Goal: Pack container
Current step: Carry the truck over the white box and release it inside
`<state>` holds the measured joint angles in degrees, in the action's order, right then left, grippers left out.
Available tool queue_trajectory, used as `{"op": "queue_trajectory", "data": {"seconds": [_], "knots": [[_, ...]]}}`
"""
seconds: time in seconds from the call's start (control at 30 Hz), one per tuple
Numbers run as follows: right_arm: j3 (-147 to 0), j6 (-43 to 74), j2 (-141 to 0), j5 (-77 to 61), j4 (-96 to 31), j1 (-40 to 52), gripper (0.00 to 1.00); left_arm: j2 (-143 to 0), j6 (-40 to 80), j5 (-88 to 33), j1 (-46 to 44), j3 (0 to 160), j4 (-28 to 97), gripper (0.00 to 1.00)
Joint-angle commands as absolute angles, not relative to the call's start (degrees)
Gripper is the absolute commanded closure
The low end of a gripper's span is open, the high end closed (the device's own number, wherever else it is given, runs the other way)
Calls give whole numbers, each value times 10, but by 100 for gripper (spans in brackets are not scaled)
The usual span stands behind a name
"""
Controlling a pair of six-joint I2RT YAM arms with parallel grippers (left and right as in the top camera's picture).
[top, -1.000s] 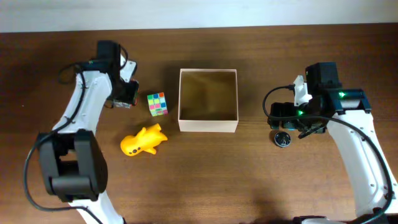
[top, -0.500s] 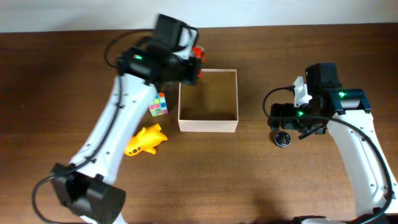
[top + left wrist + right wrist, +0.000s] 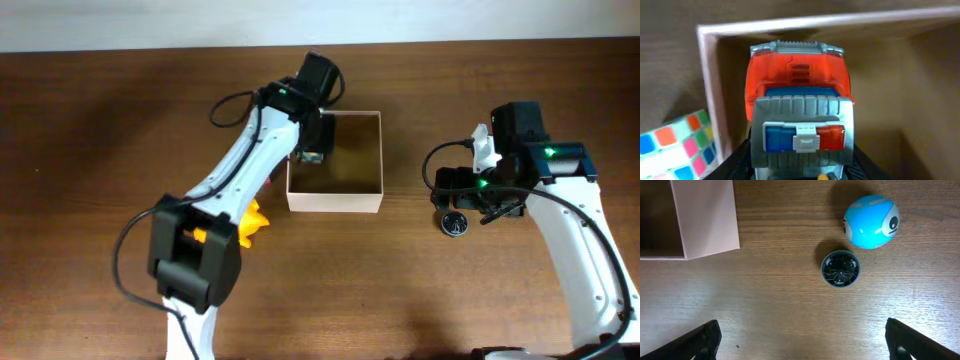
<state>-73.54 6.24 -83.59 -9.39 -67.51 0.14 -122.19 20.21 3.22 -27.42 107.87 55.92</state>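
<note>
The container (image 3: 335,200) is a square shallow box with white walls and a tan inside, at the table's middle. My left gripper (image 3: 312,148) is shut on a red and grey toy truck (image 3: 797,90) and holds it inside the container's far left corner, beside the white wall (image 3: 707,75). My right gripper (image 3: 447,188) is open and empty above bare wood to the right of the container (image 3: 705,220), with its fingers (image 3: 805,340) wide apart.
A colourful puzzle cube (image 3: 675,145) lies just outside the container's left wall. A yellow toy (image 3: 250,222) shows partly under my left arm. A small black disc (image 3: 840,269) and a blue ball (image 3: 871,214) lie to the right of the container.
My left arm has swung from the table's left side to over the container, carrying the toy truck into its far left corner. The right arm has not moved.
</note>
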Motion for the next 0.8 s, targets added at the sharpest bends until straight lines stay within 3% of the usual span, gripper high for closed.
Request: {"op": "queue_trajectory", "data": {"seconds": [0.0, 0.17, 0.3, 0.47, 0.77], "knots": [[-746, 64, -834, -97, -677, -1, 1, -1239, 212, 39, -273, 1082, 557, 57], [-746, 64, -834, -97, -678, -1, 1, -1251, 212, 39, -273, 1082, 558, 56], [-746, 64, -834, -97, -678, -1, 2, -1251, 212, 39, -273, 1082, 558, 46], [-746, 64, -834, -97, -678, -1, 1, -1251, 213, 39, -273, 1082, 557, 26], [-746, 62, -834, -84, -689, -1, 1, -1251, 216, 36, -273, 1100, 571, 32]]}}
